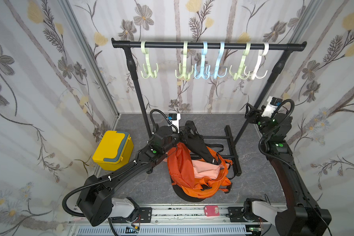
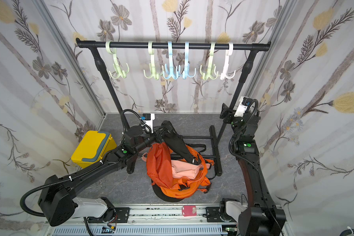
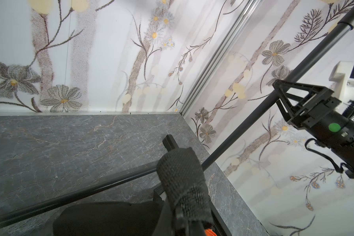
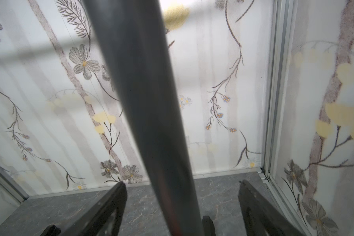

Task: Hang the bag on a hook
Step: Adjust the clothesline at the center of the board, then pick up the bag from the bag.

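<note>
Floor [image 1: 143,183]: grey marble-look slab, matte, pale veins. Walls [image 1: 39,102] on 3 sides in floral wallpaper, alu. profiles in the corners. Black garment rack [image 1: 164,44] stands at the back. Six plastic hooks [image 1: 184,61] hang on its bar (3 green, 2 blue, 1 white), all well above both grippers. Yellow lidded box [image 1: 112,150] sits on the floor off the left gripper's outer side, apart from it.

Bag [image 1: 184,169]: orange nylon backpack, slumped on the floor just below the left gripper and a bit toward the robot's base. Not on any hook yet. Main compartment gapes open w/ peach cloth [image 1: 206,169] showing inside; black straps & buckles. A dark round thing [image 1: 182,197] lies under it, can't tell what. Far side of the bag lies by the rack's foot bar [image 1: 233,153].

Left gripper [image 1: 183,130]: pinched tight on the black strap [image 3: 182,177] at the bag's top; the webbing loop drapes over the fingers in the left wrist view.

Right gripper [image 4: 182,204]: jaws wide, one each side of the rack's right post [image 4: 143,102], not clamping it. Well apart from the bag.
</note>
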You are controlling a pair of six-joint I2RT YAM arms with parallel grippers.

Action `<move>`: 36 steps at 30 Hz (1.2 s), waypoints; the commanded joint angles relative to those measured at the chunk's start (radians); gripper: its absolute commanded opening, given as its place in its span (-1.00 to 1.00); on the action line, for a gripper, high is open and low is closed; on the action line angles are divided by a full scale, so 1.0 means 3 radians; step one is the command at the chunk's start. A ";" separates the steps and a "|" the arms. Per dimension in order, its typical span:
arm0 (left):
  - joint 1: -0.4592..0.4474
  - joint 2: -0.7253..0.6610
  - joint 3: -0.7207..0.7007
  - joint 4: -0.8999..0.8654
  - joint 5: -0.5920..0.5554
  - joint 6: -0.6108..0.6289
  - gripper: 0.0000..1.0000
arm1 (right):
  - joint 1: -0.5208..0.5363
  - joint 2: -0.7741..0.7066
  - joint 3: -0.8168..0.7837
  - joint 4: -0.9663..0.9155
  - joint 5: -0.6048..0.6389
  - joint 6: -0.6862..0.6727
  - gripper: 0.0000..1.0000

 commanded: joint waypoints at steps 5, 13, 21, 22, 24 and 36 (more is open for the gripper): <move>-0.0008 0.0095 0.0145 -0.0062 0.0134 0.0128 -1.00 | 0.0971 -0.0795 -0.1342 0.0116 0.0876 0.0400 0.68; -0.0037 0.0102 0.0274 -0.0197 0.0179 0.0220 -1.00 | 0.1653 -0.0359 -0.1341 0.0090 0.0485 0.0017 0.69; -0.0079 0.0058 0.0301 -0.0283 0.0138 0.0256 -1.00 | 0.2059 0.0368 -0.0733 0.0067 0.0082 -0.0432 0.70; -0.0084 0.0050 0.0303 -0.0294 0.0133 0.0261 -1.00 | 0.2096 0.0417 -0.0708 0.0094 0.0105 -0.0449 0.71; -0.0085 0.0033 0.0311 -0.0322 0.0121 0.0276 -1.00 | 0.2160 0.0542 -0.0631 0.0125 0.0102 -0.0477 0.72; -0.0090 -0.0107 0.0230 -0.0392 0.0049 0.0322 -1.00 | 0.2136 0.0708 -0.0339 0.0307 0.0458 -0.0459 0.38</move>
